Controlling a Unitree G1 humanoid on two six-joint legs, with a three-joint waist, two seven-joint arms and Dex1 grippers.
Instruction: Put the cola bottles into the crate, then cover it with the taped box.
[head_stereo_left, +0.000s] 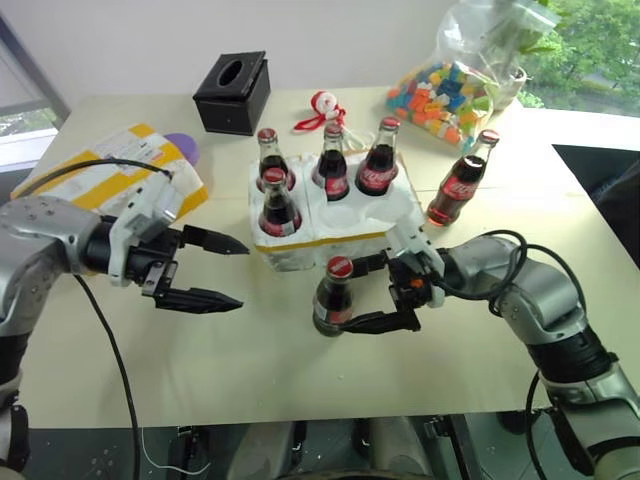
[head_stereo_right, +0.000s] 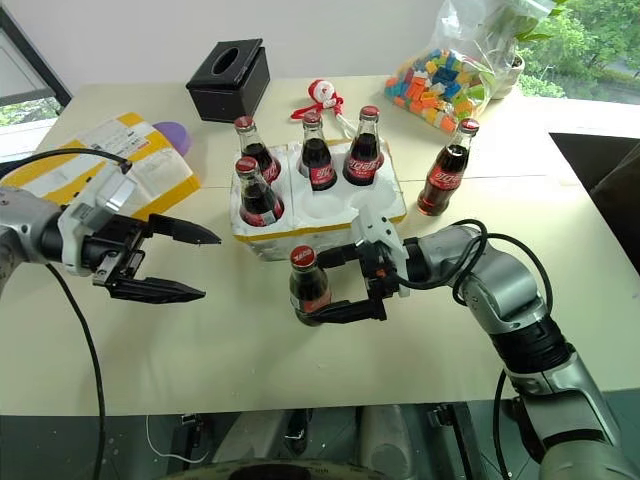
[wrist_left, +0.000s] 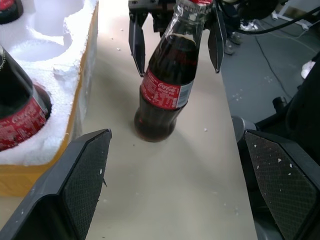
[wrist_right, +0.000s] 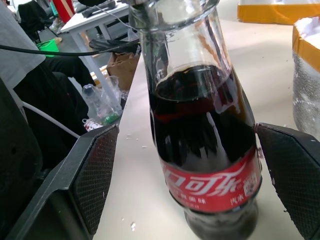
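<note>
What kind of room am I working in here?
Probably an office or lab: a cream table by a window with greenery outside, a black tissue box, and a second white table behind.

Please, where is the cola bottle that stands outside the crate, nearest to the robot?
That cola bottle stands upright on the table, just in front of the crate, between the open fingers of the right gripper.

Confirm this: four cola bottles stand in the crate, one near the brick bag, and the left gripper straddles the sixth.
Wrong on the gripper. The open right gripper straddles the sixth bottle, as the left eye view shows. The rest holds: four in the crate, one near the brick bag.
</note>
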